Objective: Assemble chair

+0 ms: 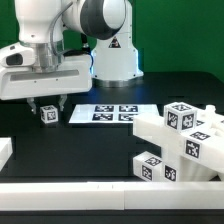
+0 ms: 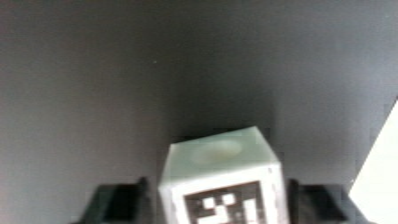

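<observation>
Between the still-closing fingers of the white two-finger gripper point(image 2: 217, 200): one small white tagged chair block point(image 2: 222, 180), resting on the black table point(image 1: 90, 150); at the exterior view's right, a partly joined white chair stack point(image 1: 180, 145); much assembly apparently left

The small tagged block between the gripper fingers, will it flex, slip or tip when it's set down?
The small tagged block looks like solid white plastic, so it is probably stiff and light. Its faces look smooth, so it could slide between the fingers if the gripper holds loosely. With flat sides and a squat shape, it should sit steady on the table rather than roll.
</observation>
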### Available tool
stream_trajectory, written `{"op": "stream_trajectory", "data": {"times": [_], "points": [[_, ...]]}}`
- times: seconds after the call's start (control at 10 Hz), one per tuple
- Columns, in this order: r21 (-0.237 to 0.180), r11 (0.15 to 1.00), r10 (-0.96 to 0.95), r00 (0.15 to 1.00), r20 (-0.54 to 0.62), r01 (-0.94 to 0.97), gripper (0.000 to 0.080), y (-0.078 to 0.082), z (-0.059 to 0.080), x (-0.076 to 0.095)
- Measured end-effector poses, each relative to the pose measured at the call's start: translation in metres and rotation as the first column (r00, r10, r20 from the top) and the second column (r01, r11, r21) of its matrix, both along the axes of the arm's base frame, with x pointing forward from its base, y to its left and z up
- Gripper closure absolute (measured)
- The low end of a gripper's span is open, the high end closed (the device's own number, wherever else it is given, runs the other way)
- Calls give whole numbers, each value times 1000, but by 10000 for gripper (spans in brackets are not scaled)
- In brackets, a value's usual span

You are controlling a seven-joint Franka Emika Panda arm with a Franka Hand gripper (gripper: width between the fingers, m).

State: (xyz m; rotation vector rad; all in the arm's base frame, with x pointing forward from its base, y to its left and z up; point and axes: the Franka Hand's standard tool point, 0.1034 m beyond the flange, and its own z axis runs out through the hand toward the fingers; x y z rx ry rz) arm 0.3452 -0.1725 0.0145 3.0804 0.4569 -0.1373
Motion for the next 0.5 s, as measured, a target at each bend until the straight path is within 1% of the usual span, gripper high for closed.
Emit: {"op": "stream_trajectory", "data": {"times": [0.1, 0.3, 0.4, 0.5], "points": [[0, 1000, 0, 1000, 1, 0, 521, 0, 0, 0], [0, 1000, -1, 1000, 1, 1, 521, 0, 0, 0], [3, 999, -51, 999, -2, 51, 521, 4, 1, 4], [10, 992, -129, 992, -2, 129, 521, 18, 8, 30]]}}
